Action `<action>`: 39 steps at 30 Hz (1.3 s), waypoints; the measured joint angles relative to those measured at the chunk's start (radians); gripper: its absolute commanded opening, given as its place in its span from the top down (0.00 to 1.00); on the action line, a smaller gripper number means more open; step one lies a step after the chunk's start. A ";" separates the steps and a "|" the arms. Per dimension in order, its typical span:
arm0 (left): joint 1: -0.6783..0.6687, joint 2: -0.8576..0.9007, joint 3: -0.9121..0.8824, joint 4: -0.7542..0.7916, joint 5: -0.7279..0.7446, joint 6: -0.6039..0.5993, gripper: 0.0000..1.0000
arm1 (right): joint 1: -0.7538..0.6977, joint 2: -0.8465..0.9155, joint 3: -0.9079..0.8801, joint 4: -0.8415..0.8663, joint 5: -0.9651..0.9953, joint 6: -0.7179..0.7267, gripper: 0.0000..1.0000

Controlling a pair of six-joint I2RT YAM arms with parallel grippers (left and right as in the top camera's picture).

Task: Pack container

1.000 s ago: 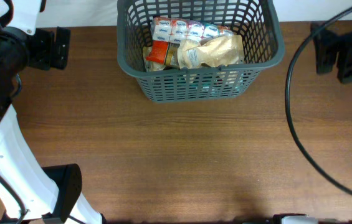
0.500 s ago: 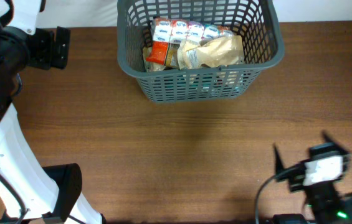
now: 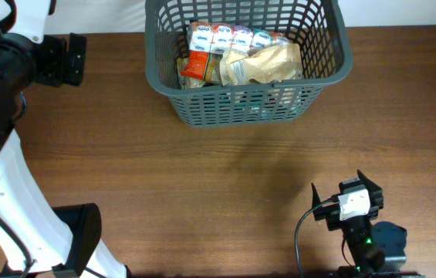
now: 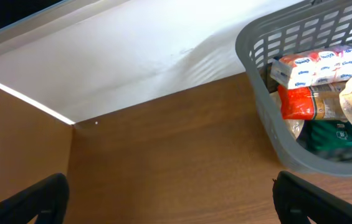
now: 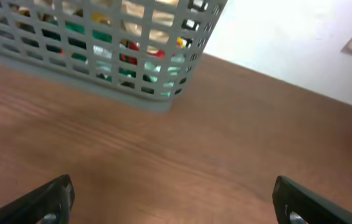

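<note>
At the lower right of the overhead frame, the right gripper (image 3: 341, 193) is hovering low over the brown wood-grain table (image 3: 202, 177), well apart from everything else. Its wrist view is showing both fingertips at the bottom corners, jaws wide apart, nothing between them. A thin black cable (image 3: 301, 232) is looping down beside it.

Across the middle of the frame, the table is lying bare; no loose packet is showing in any view.

At the upper left, the left gripper (image 3: 71, 60) is sitting near the left wall of the large dark grey plastic basket with lattice sides (image 3: 248, 108). Its jaws are also standing wide apart and holding nothing.

At the top centre, the basket is resting on the table close to the far edge, by the white surface beyond. Inside, a row of small white cartons with red and blue print (image 3: 229, 35) is lining the back, an orange-red packet (image 3: 196, 66) is standing at the left, a pale crinkled pouch (image 3: 268, 63) is lying on top, and something green (image 4: 331, 134) is showing underneath.

Risks, as judged from here:
- Packing is looking finished or close to it. Another reach into the basket is likely to be wasted.
- The left gripper is close enough that a sideways swing could clip the rim and shove the light basket.
- The pouch is riding high, so open fingers dipping in could snag it and drag it out.
- The cable could catch during a fast retreat.
</note>
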 measured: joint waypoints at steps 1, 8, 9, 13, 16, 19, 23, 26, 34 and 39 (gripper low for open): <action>0.000 0.000 0.000 0.000 0.000 0.000 0.01 | 0.000 0.000 -0.012 0.001 0.000 0.000 0.01; 0.000 0.000 0.000 0.000 0.000 0.000 0.01 | 0.000 0.000 -0.032 0.005 0.000 0.000 0.01; 0.000 0.000 0.000 0.000 0.000 0.000 0.01 | 0.000 0.000 -0.032 0.005 0.000 0.000 0.01; 0.000 0.000 0.000 0.000 0.000 0.000 0.01 | 0.000 0.000 -0.032 0.005 0.000 0.001 0.01; 0.000 0.000 0.000 0.000 0.000 0.000 0.01 | 0.000 0.000 -0.032 0.005 0.000 0.001 0.01; 0.000 0.000 0.000 0.000 0.000 0.000 0.01 | 0.000 0.000 -0.032 0.005 0.000 0.000 0.01; 0.000 0.000 0.000 0.000 0.000 0.000 0.01 | 0.000 0.000 -0.032 0.005 0.000 0.000 0.01; 0.000 -0.011 -0.020 0.001 0.000 0.000 0.01 | 0.000 0.000 -0.032 0.005 0.000 0.000 0.01; 0.000 -0.457 -0.624 0.228 0.000 0.000 0.01 | 0.000 -0.001 -0.032 0.006 0.000 0.000 0.01; -0.063 -0.983 -1.366 0.736 -0.001 0.000 0.01 | 0.000 -0.004 -0.032 0.010 0.000 0.000 0.01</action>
